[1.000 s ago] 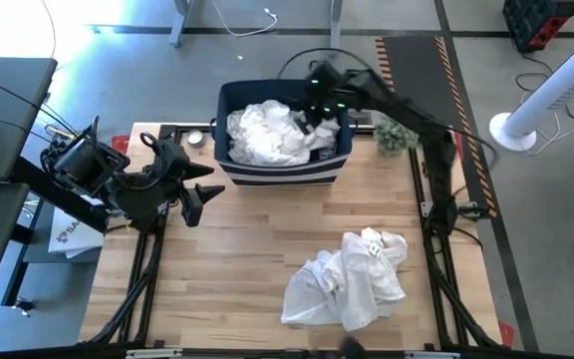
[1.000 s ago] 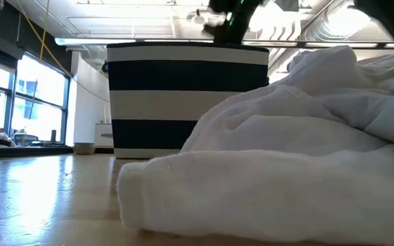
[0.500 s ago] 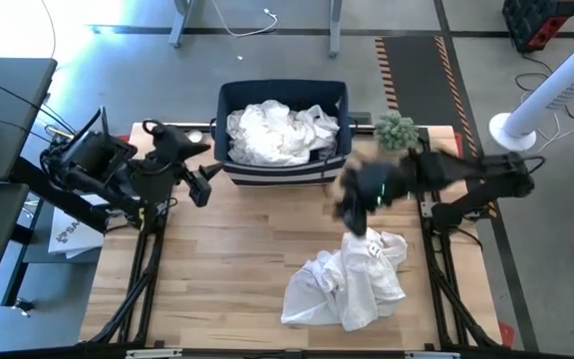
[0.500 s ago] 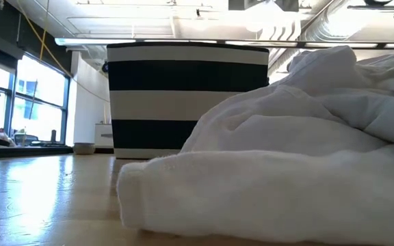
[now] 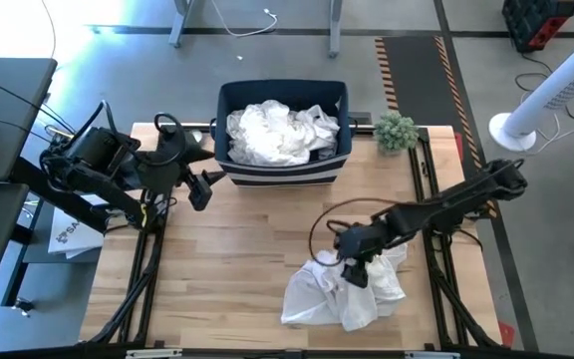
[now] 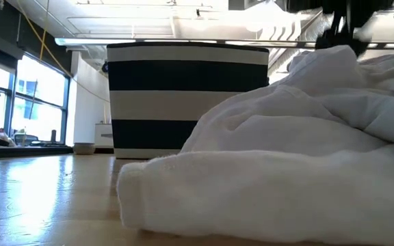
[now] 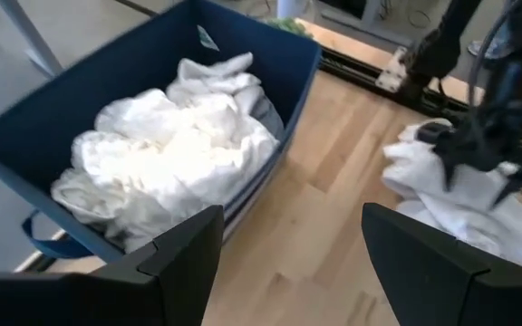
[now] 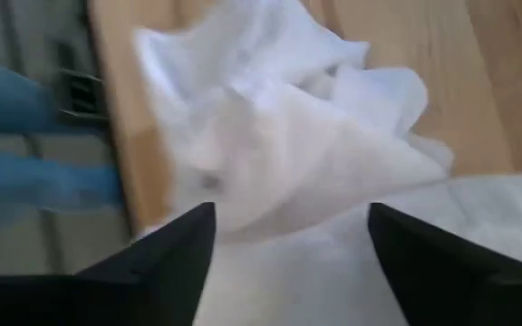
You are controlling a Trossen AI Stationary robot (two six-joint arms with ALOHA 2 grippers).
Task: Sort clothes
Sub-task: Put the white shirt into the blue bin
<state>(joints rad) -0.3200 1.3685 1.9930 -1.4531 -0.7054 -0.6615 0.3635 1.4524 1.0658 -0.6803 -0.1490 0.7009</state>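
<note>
A pile of white clothes (image 5: 352,284) lies on the wooden table at the near right and fills the lower right of the low view (image 6: 286,157). More white clothes (image 5: 272,132) and a dark piece (image 5: 324,152) lie in the navy striped bin (image 5: 282,172) at the table's far edge. My right gripper (image 5: 354,261) is open, pointing steeply down at the far part of the pile (image 8: 279,154), with a finger on either side of a cloth hump. My left gripper (image 5: 203,185) hangs open to the left of the bin (image 7: 152,154), nothing between its fingers. My right gripper (image 8: 288,226) stands open right at the top of the white pile, coming from above. I cannot tell whether its fingertips touch the cloth.
A small green plant (image 5: 395,131) stands at the far right corner beside the bin. A white stand (image 5: 526,118) is on the floor beyond the table's right side. Bare wood (image 5: 217,279) lies at the near left.
My right gripper has swung from over the bin toward the table's near edge and come down fast onto the top of the white pile. My left gripper has shifted a little toward the far edge, beside the bin. The clothes lie as before.
</note>
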